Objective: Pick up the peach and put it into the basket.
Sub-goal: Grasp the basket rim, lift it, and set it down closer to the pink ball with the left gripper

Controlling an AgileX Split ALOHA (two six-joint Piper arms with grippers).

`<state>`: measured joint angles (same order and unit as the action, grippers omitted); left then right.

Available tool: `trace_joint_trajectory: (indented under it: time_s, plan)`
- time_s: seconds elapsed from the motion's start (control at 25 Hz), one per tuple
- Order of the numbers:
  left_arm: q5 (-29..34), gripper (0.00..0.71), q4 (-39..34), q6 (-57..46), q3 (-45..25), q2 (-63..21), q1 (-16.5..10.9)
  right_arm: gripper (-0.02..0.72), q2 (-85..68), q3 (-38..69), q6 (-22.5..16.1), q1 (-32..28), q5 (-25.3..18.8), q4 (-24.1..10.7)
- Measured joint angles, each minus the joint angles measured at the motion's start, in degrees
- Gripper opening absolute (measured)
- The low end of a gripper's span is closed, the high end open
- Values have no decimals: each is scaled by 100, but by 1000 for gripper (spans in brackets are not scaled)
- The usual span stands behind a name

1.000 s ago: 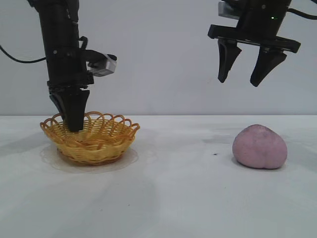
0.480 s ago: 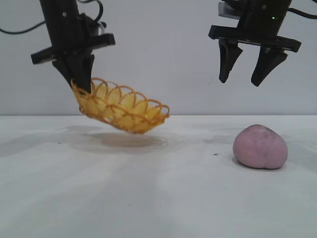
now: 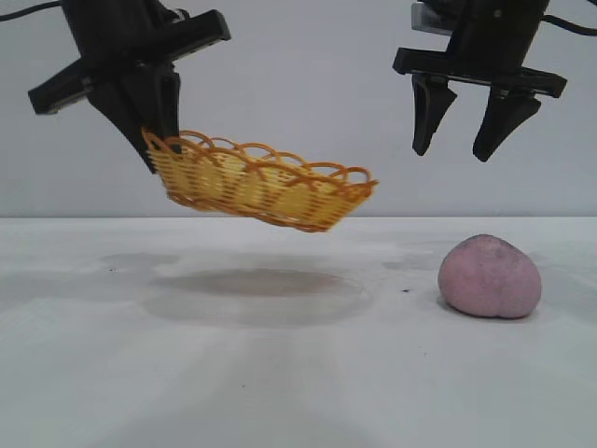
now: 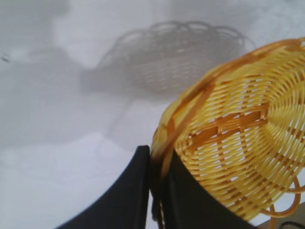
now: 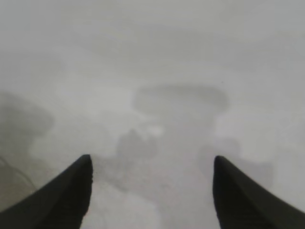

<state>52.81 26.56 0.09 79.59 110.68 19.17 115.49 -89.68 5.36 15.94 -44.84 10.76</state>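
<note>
While the left tool (image 3: 157, 149) was clamped tight on the rim of the basket (image 3: 266, 189), the basket was held clear of the worktop (image 3: 280, 373), tilted, with its gripped end higher than its far end. In the left wrist view the rim was seen pinched between the two dark fingers (image 4: 128, 195), the woven floor of the basket (image 4: 243, 143) facing the camera. A soft shadow was cast on the worktop directly under the basket. The right tool (image 3: 465, 149) was held high at the other side, its fingers spread wide with nothing between them. The peach (image 3: 490, 276) was left lying on the worktop below the right tool, well apart from the basket.
</note>
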Motion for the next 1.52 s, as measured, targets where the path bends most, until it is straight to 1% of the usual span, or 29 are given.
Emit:
trace_joint_trajectory:
  time_s: [0.16, 0.32, 0.44, 0.56, 0.8, 0.84, 0.96, 1.0, 1.08, 1.2, 1.28, 1.32, 1.44, 1.52]
  plan:
    - [-942, 0, 628, 27, -967, -177, 40, 492, 0, 0, 0, 0, 0, -9]
    - [-1491, 0, 879, 167, -1472, -177, 40, 492, 0, 0, 0, 0, 0, 2]
    - [-1662, 0, 1153, 447, -1538, -154, 40, 492, 0, 0, 0, 0, 11, 2]
    - [-1811, 0, 1589, 738, -1538, -37, 40, 492, 0, 0, 0, 0, 20, 12]
    - [-1909, 0, 1754, 933, -1538, 175, 40, 492, 0, 0, 0, 0, 20, 12]
    - [-1909, 68, 1754, 932, -1538, 175, 40, 492, 0, 0, 0, 0, 20, 12]
    - [-1909, 68, 1754, 945, -1538, 175, 40, 492, 0, 0, 0, 0, 10, 12]
    - [-1909, 143, 1754, 945, -1538, 175, 40, 492, 0, 0, 0, 0, 10, 12]
    - [-1890, 239, 1754, 945, -1538, 175, 40, 492, 0, 0, 0, 0, 10, 12]
    - [-1837, 406, 1754, 945, -1538, 175, 40, 492, 0, 0, 0, 0, 10, 12]
    - [-1786, 491, 1732, 945, -1538, 175, 40, 492, 0, 0, 0, 0, -1, 12]
    - [-1743, 521, 1691, 945, -1538, 136, 40, 492, 0, 0, 0, 0, -1, 12]
    - [-1568, 513, 1346, 948, -1504, -55, 40, 492, 0, 0, 0, 0, -15, 12]
    - [-1531, 513, 953, 957, -1463, -245, 40, 492, 0, 0, 0, 0, -24, 12]
